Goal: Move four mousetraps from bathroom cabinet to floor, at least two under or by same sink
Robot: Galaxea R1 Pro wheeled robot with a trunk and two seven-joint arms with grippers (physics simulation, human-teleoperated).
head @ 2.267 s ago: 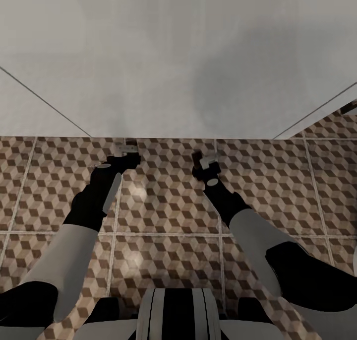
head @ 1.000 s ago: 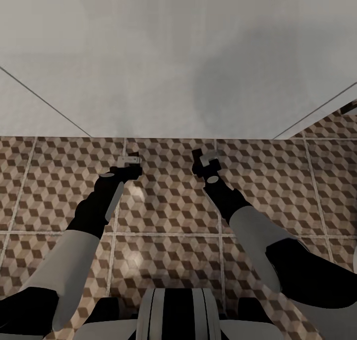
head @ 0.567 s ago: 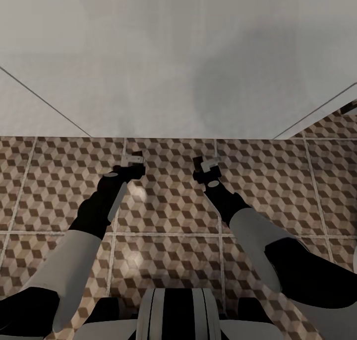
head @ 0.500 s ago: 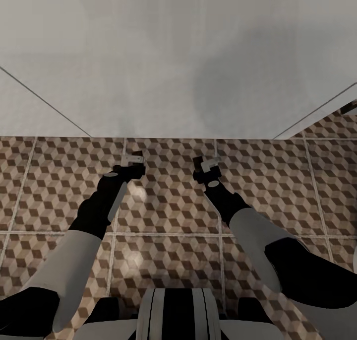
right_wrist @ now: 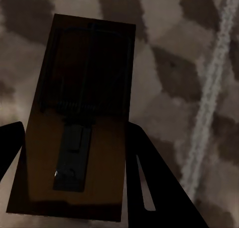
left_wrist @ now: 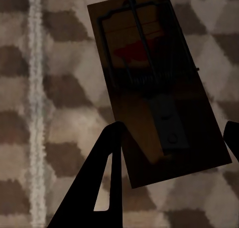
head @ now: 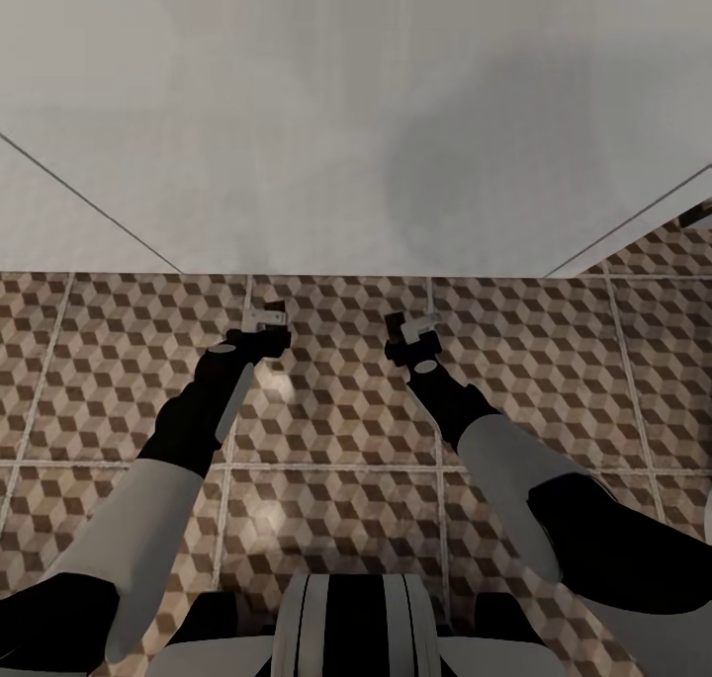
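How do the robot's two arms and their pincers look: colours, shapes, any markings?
Both arms have pale grey, rounded upper segments, then black forearms narrowing to black wrists. The left forearm carries a long pale grey stripe. Each wrist shows a small pale oval patch. The left pincer and right pincer have light grey parts in the head view; in the wrist views their fingers are flat, black, tapered blades with a slot-shaped opening.

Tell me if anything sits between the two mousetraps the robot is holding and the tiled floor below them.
Nothing visible does. The left end effector holds one mousetrap and the right end effector holds another mousetrap, each with only patterned bathroom floor behind it. The white sink front rises just beyond both.
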